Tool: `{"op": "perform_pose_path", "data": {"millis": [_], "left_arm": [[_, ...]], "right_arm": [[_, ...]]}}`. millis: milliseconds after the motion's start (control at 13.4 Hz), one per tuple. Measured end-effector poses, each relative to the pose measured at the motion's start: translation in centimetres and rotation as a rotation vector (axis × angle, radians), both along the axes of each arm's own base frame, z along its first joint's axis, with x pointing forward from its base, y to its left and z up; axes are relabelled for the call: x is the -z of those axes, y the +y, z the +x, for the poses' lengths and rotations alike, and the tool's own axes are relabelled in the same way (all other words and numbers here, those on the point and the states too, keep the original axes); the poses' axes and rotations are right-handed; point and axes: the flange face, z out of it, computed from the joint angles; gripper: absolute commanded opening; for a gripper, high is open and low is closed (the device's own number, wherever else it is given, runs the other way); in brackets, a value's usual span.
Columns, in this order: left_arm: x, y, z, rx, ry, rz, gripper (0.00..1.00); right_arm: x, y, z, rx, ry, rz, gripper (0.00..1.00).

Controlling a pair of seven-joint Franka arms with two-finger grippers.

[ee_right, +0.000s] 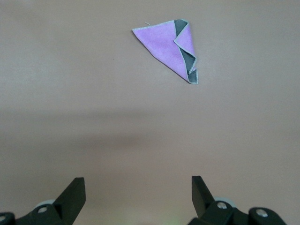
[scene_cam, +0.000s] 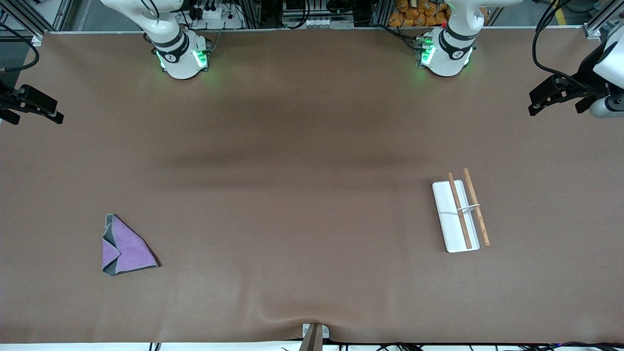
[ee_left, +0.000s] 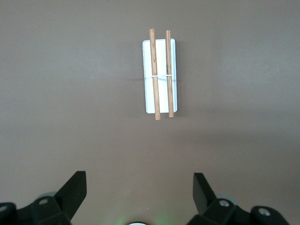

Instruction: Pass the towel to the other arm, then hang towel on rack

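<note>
The towel (scene_cam: 124, 246) lies folded into a rough triangle on the brown table, purple with a grey flap, toward the right arm's end and near the front camera. It also shows in the right wrist view as the towel (ee_right: 171, 49). The rack (scene_cam: 446, 209), a white plate with two wooden rods, sits toward the left arm's end; the left wrist view shows the rack (ee_left: 161, 93) too. My right gripper (scene_cam: 35, 114) (ee_right: 138, 183) hangs high over its end of the table, open and empty. My left gripper (scene_cam: 555, 108) (ee_left: 139, 180) hangs high over the other end, open and empty.
The two robot bases (scene_cam: 183, 56) (scene_cam: 446, 53) stand along the table's edge farthest from the front camera. A small metal clamp (scene_cam: 312, 336) sits at the nearest edge, where the brown mat bulges slightly. Bare mat lies between towel and rack.
</note>
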Motion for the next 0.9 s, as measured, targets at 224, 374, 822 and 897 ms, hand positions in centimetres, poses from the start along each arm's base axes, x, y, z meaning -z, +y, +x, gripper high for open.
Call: {"op": "perform_pose_path", "data": {"millis": [224,374,822,897], "left_arm": [[-0.07,-0.03,-0.05,0.001,0.001,0.0,1.0],[-0.23,0.01,-0.05,0.0,-0.003,0.0,1.0],[-0.34,-0.07,-0.1,0.002,-0.002,0.0,1.0],[-0.32,-0.4,-0.15,0.008,-0.001,0.0,1.0]], "right_arm": [[0.0,-0.11,-0.01,0.002,0.0,0.0,1.0],[0.0,-0.22,-0.02,0.004,0.0,0.0,1.0],[0.0,-0.54,-0.04,0.01,0.0,-0.001,1.0],[0.0,-0.57,-0.05,0.011,0.0,-0.001,1.0]]}}
